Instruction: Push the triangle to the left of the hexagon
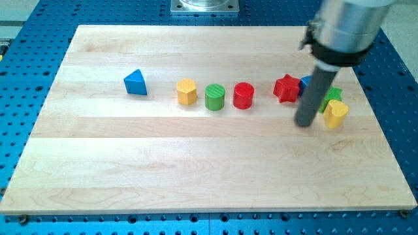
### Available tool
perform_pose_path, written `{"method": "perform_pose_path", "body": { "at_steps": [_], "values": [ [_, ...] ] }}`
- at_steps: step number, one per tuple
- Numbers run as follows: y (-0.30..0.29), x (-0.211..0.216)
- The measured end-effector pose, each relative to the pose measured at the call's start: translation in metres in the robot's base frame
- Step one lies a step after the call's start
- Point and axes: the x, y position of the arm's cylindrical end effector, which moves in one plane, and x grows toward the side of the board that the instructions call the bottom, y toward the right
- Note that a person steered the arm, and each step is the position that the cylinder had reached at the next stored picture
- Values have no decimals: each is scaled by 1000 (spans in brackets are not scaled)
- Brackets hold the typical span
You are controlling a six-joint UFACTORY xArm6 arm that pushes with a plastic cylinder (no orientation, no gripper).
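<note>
A blue triangle (135,83) lies on the wooden board (163,156) at the view's left. A yellow hexagon (187,91) sits to its right, with a gap between them. My tip (304,123) rests on the board at the view's right, far from both. It stands just below a red star (286,88) and just left of a yellow heart-like block (336,113).
A green cylinder (215,96) and a red cylinder (243,95) follow the hexagon in a row. A blue block (305,82) and a green block (332,94) lie partly hidden behind the rod. A blue perforated table (398,98) surrounds the board.
</note>
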Motion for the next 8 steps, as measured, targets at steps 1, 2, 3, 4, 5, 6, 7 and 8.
{"method": "perform_pose_path", "body": {
  "at_steps": [1,2,3,4,5,6,7,8],
  "values": [
    [-86,2],
    [-141,-33],
    [-184,-38],
    [-258,-8],
    [-305,-30],
    [-306,-75],
    [-292,-101],
    [-287,-119]
  ]
}}
